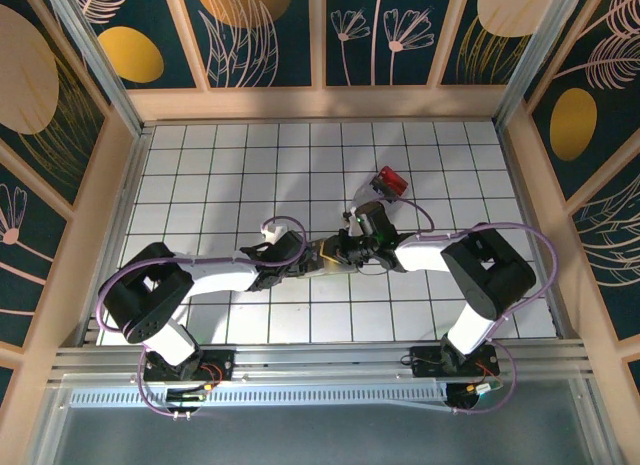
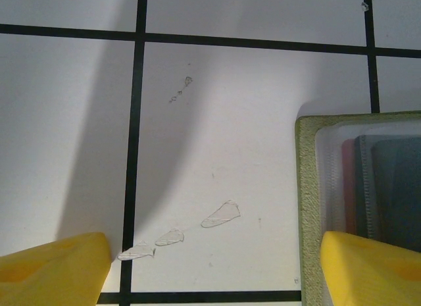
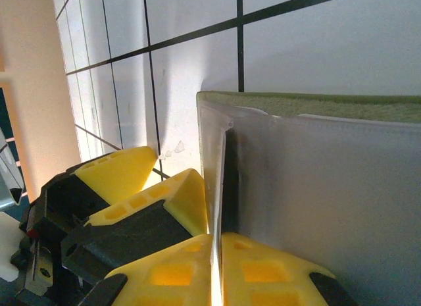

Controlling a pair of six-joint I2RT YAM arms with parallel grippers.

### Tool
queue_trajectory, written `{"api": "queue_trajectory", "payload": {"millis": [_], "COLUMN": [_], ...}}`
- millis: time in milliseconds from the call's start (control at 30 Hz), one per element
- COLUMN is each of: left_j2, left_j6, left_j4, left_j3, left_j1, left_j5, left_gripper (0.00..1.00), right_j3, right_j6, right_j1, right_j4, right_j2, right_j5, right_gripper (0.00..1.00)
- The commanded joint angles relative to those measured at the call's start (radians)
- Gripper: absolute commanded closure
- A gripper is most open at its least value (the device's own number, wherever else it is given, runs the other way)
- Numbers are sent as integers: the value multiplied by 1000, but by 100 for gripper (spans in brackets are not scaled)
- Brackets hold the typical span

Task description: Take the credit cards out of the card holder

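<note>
Card holder (image 3: 329,187) edge between right gripper (image 3: 216,243) jaws

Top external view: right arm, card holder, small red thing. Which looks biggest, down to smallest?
1. The right arm, by far the largest.
2. The card holder and the red thing: both small and much alike. The holder is partly covered, so I won't rank them.

A white tabletop (image 1: 200,175), gridded with dark lines, sat between dark teal wall panels (image 1: 400,35) (gold discs, pale leaf outlines) framed in light wood (image 1: 320,103).
</note>
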Motion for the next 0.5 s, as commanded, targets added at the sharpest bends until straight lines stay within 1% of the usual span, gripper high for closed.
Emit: {"api": "queue_trajectory", "payload": {"millis": [0,233,367,400,467], "left_j2": [59,61,59,56,52], "left_j6": [-13,-13,-13,-13,-13], "left_j4": [-44,-46,-47,-49,-50], "left_j3": [-12,-10,-10,-10,-8], "left_j1": [5,5,5,6,5], "left_j5": [41,41,40,38,36], "left_gripper": [16,16,16,16,16], "right_j3": [-19,-23,-19,-18,-13], "right_j6": [16,13,-4,-8,-24], "right_j1": [-14,-21,-30,-32,-36], "right_j4": [44,37,-3,-19,-58], "right_j2": [-45,-49,-56,-59,-67], "right_j5": [-22,-19,5,13,37], "right_gripper": [87,88,98,100,100]}}
